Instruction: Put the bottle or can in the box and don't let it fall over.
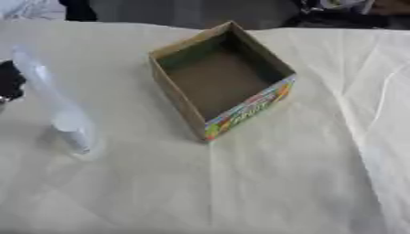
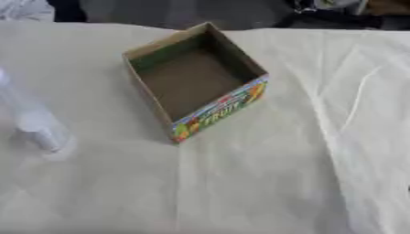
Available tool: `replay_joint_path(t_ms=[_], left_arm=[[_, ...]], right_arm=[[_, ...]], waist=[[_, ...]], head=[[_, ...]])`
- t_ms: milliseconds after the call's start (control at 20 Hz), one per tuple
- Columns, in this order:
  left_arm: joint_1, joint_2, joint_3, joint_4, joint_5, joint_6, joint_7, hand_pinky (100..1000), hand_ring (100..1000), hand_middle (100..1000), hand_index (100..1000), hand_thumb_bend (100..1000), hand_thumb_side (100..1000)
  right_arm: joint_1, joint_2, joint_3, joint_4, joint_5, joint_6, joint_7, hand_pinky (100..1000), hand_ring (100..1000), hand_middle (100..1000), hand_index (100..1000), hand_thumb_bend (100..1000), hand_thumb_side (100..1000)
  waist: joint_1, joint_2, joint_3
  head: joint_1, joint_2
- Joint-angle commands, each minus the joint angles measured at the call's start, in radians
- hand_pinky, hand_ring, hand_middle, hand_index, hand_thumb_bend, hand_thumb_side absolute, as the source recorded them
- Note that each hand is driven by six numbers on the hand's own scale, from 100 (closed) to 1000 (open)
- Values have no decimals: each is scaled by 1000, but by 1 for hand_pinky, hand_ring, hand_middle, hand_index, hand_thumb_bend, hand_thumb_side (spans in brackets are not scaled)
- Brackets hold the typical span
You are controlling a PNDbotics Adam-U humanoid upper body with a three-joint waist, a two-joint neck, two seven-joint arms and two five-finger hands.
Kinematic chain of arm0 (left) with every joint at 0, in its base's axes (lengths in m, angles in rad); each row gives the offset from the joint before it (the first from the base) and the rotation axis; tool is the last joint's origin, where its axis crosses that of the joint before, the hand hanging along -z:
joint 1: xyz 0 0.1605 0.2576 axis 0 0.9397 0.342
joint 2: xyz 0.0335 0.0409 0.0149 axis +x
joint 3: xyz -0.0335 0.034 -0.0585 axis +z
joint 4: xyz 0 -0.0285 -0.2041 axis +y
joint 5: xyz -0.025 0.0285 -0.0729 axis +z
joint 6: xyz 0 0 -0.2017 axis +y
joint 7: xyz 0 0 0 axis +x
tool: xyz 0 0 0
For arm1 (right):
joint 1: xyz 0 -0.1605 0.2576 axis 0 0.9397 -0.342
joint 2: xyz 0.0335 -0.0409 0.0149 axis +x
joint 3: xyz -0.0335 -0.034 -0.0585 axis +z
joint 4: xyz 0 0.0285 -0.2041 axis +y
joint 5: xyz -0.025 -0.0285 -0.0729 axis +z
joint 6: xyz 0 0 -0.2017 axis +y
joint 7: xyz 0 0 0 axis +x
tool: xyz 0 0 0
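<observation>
While the table [image 1: 264, 183] lies under a pale cream cloth, creased in long folds toward its right edge, an open cardboard box [image 1: 220, 77] sits near the middle, closer to the far edge. It is rectangular, with green inner walls and a plain brown floor, and stands askew so that one corner points at the near edge. Its near short outer wall carries a glossy print in green, yellow, red and blue.

Near the left edge stands a clear plastic bottle [image 1: 56, 103], slim and tall, blurred, its body see-through, with a whitish band low on it. It is well apart from the box, outside it.

At the left edge a dark shape [image 1: 9, 82] shows just beside the bottle; it is the left hand, and I cannot tell whether it is released or clenched. No right hand shows.
</observation>
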Motion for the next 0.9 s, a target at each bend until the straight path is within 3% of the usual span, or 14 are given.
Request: replay_joint_path(t_ms=[50, 250, 400, 900], left_arm=[[-7, 38, -10, -15, -13, 13, -18, 954, 946, 914, 928, 789, 777], [-3, 37, -15, -15, -23, 34, -28, 954, 944, 914, 926, 913, 737], [2, 36, -15, -15, -35, 40, -33, 956, 947, 916, 926, 1000, 758], [-4, 48, -39, -14, -93, 95, -84, 942, 930, 903, 913, 1000, 724]], right_arm=[[-2, -19, -1, -22, 6, 1, 5, 873, 930, 942, 978, 100, 516], [-2, -17, 0, -22, 7, 2, 7, 874, 930, 942, 979, 100, 516], [-3, -16, 2, -22, 7, 3, 9, 874, 930, 942, 979, 100, 515], [-3, -14, 5, -22, 9, 5, 15, 874, 930, 942, 977, 100, 510]], waist=[[2, -10, -2], [2, -10, -1], [1, -10, 0], [2, -10, -3]], head=[[6, -18], [8, -21], [8, -22], [17, -26]])
